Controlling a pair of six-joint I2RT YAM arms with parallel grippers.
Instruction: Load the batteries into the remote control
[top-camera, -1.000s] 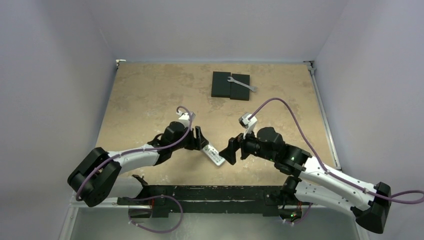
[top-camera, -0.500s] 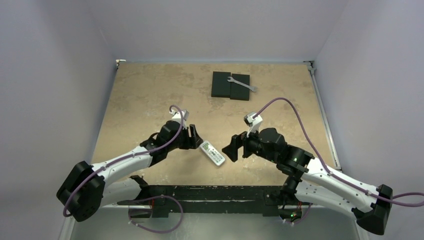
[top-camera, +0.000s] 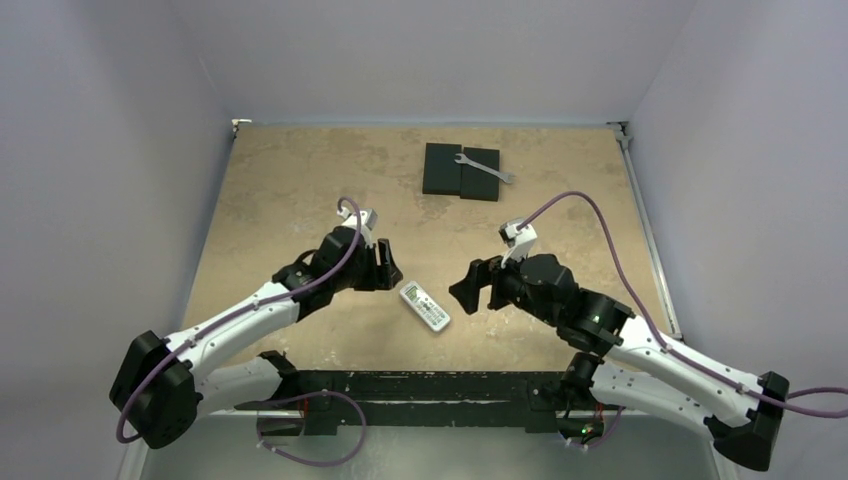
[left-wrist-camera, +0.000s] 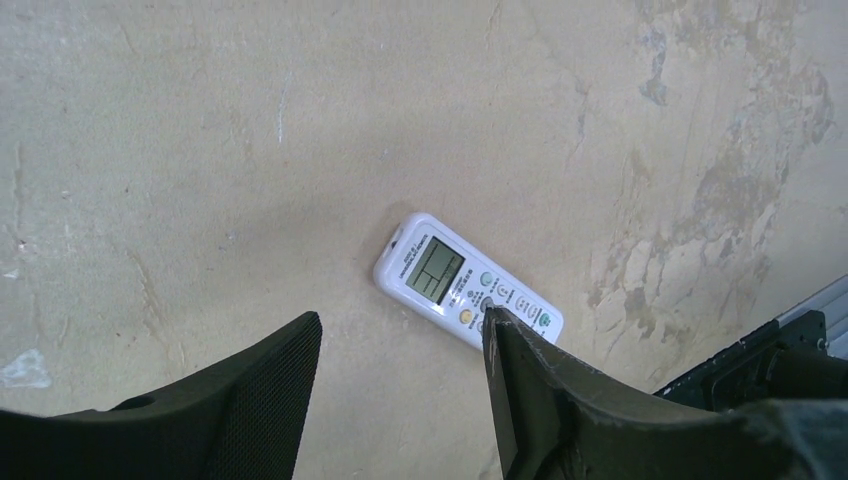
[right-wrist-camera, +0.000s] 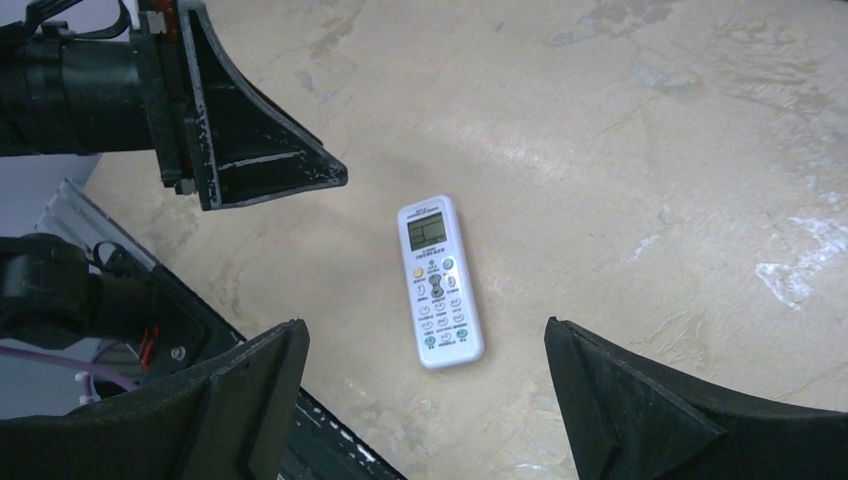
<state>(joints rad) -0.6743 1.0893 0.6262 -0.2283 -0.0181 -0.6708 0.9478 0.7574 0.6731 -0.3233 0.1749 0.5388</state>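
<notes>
The white remote control (top-camera: 424, 306) lies flat on the table, buttons and green screen up, between the two arms. It also shows in the left wrist view (left-wrist-camera: 465, 283) and the right wrist view (right-wrist-camera: 439, 280). My left gripper (top-camera: 385, 268) hovers just left of it, open and holding nothing (left-wrist-camera: 400, 325); one of its fingers (right-wrist-camera: 250, 170) shows in the right wrist view. My right gripper (top-camera: 468, 285) stands wide open to the remote's right, above it (right-wrist-camera: 425, 328), touching nothing. The batteries are out of view.
Two black flat blocks (top-camera: 461, 171) sit at the back of the table with a silver wrench (top-camera: 485, 168) lying across them. A black rail (top-camera: 420, 385) runs along the near edge by the arm bases. Walls close in on three sides.
Both grippers have drawn back from the remote, the left one to the left, the right one to the right and back. The remote now lies alone on the table.
</notes>
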